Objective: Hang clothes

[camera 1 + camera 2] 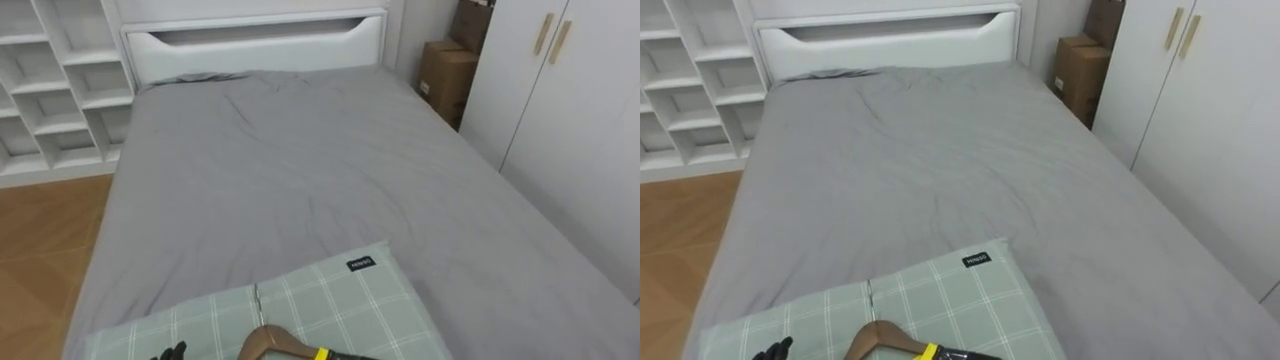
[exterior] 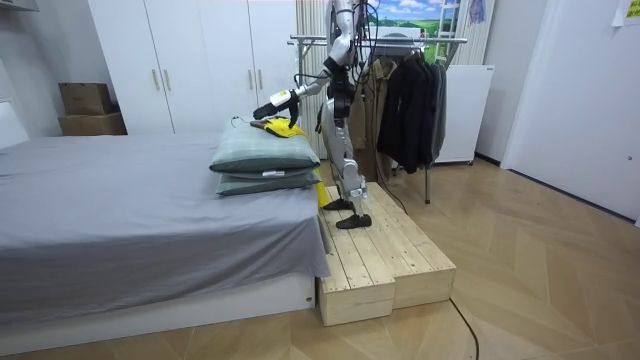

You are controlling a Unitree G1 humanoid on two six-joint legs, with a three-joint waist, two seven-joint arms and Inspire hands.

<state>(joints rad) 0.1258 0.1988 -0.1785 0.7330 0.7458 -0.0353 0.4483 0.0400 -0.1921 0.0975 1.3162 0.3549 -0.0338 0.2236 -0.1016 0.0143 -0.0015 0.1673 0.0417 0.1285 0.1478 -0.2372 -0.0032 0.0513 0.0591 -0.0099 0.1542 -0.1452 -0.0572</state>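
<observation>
Grey bed (image 1: 300, 180) stretches ahead, checked pillow (image 1: 330, 300) at the near end. Left hand (image 1: 170, 352) peeks in low over it, open or closed I cannot tell. Just to its right lies the wooden hanger (image 1: 266, 342), long axis running rightward away, yellow garment (image 2: 282, 126) there too.

Upper middle of the room view: a slim silver-grey body with dark joints, a pale forearm and black feet. Straps rise from its shoulders out of frame. At the left eye view's bottom edge, lower left, the left hand (image 1: 170, 352) is black.
</observation>
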